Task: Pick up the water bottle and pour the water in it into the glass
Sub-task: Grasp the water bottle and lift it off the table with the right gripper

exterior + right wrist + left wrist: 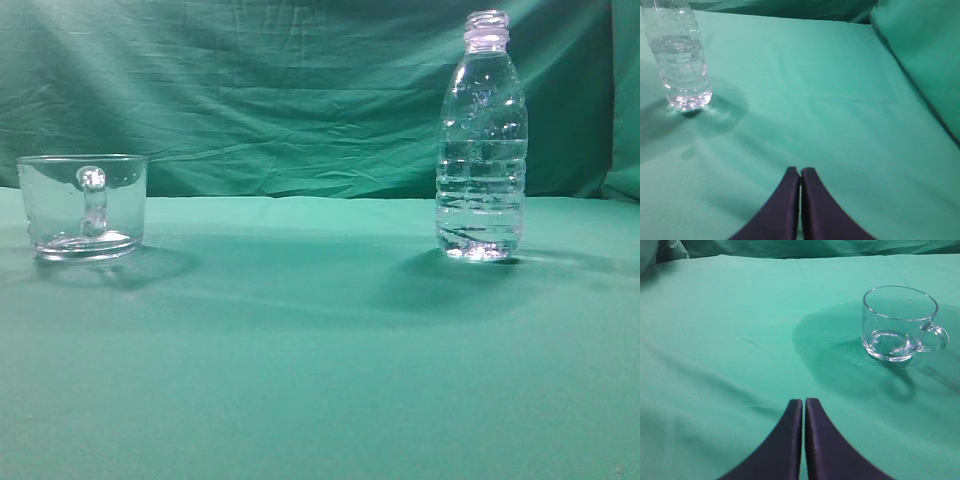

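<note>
The water bottle [482, 140] stands upright and uncapped on the right of the green cloth, with water [480, 205] filling its lower half. It also shows in the right wrist view [680, 55] at the upper left, far from my right gripper [800, 171], which is shut and empty. The glass [84, 206] stands empty at the left with its handle facing the exterior camera. In the left wrist view the glass [899, 322] sits at the upper right, well ahead of my left gripper [803, 401], which is shut and empty. Neither gripper shows in the exterior view.
A green cloth [320, 350] covers the table, and a green backdrop [280, 90] hangs behind it. A raised fold of green cloth [925, 50] lies to the right of the right gripper.
</note>
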Controlling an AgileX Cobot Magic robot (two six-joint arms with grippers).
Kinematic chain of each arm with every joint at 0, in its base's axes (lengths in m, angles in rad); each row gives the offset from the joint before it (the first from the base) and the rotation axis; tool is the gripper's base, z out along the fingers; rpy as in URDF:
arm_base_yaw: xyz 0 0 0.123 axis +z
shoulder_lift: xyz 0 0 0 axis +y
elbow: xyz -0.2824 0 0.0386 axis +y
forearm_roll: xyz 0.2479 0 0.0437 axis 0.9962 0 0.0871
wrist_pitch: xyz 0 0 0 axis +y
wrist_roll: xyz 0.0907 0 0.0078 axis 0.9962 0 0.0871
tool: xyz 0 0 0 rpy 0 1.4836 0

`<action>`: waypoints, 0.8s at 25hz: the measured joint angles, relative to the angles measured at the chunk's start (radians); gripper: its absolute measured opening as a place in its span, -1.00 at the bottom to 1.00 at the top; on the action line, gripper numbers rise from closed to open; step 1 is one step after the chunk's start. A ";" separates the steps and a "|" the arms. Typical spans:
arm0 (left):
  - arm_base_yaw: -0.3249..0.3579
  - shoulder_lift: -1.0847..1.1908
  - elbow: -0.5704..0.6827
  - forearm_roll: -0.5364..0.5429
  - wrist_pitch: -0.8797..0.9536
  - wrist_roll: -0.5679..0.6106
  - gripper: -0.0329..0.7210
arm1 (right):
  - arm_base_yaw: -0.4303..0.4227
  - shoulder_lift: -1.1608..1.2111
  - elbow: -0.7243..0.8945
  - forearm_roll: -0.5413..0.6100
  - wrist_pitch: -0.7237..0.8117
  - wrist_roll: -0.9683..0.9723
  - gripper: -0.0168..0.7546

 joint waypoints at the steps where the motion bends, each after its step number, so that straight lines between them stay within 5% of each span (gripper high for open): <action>1: 0.000 0.000 0.000 0.000 0.000 0.000 -0.91 | 0.000 0.000 0.000 -0.017 -0.006 -0.002 -0.96; 12: 0.000 0.000 0.000 0.000 0.000 0.000 -0.91 | 0.000 -0.002 0.001 0.041 -0.621 0.179 -0.96; 20: 0.000 0.000 0.000 0.000 0.000 0.000 -0.91 | 0.000 0.169 -0.312 -0.034 -0.253 0.222 -0.96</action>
